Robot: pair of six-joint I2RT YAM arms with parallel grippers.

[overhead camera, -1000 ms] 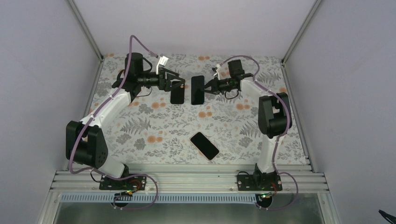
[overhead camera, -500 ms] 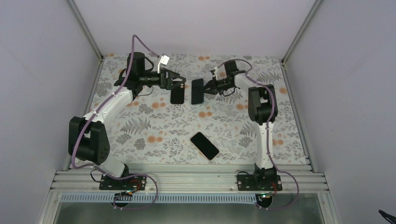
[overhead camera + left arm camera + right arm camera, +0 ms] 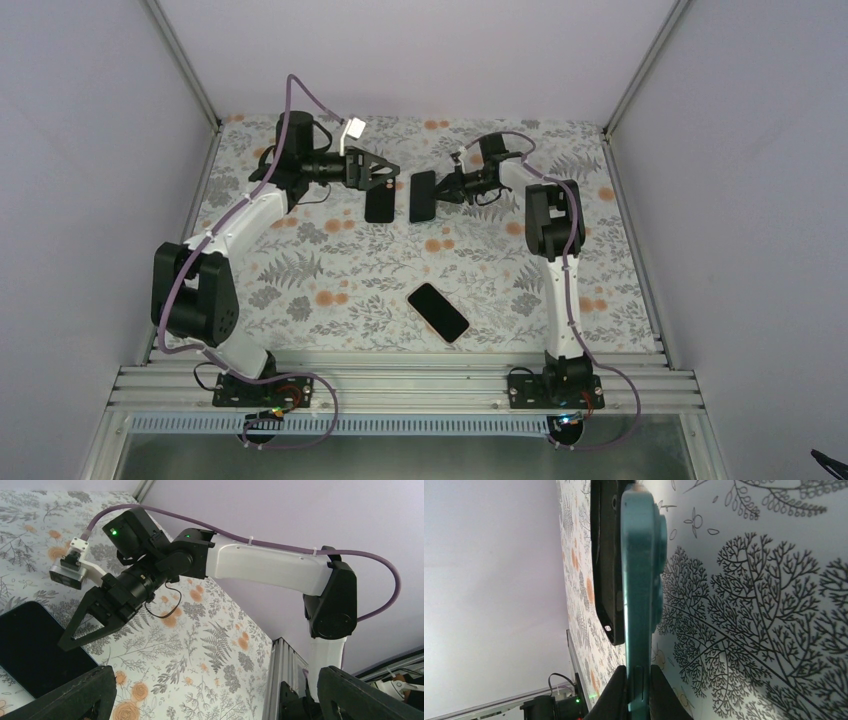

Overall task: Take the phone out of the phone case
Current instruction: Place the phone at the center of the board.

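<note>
My right gripper is shut on one end of the teal phone, holding it just off the floral table at the back centre. The right wrist view shows the phone edge-on between my fingers, its camera bump towards the table. The empty black phone case lies a little to the phone's left; the same case shows behind the phone. My left gripper hovers over the case's far end, open and empty. Its view shows the right arm and the phone's dark screen.
A second dark phone with a pale rim lies flat near the front centre of the table. Grey walls close in the sides and back. An aluminium rail runs along the near edge by the arm bases.
The right arm has folded in, its elbow swinging left and towards the back, and the phone has come down towards the table. The left gripper has edged back. The case has not moved.
</note>
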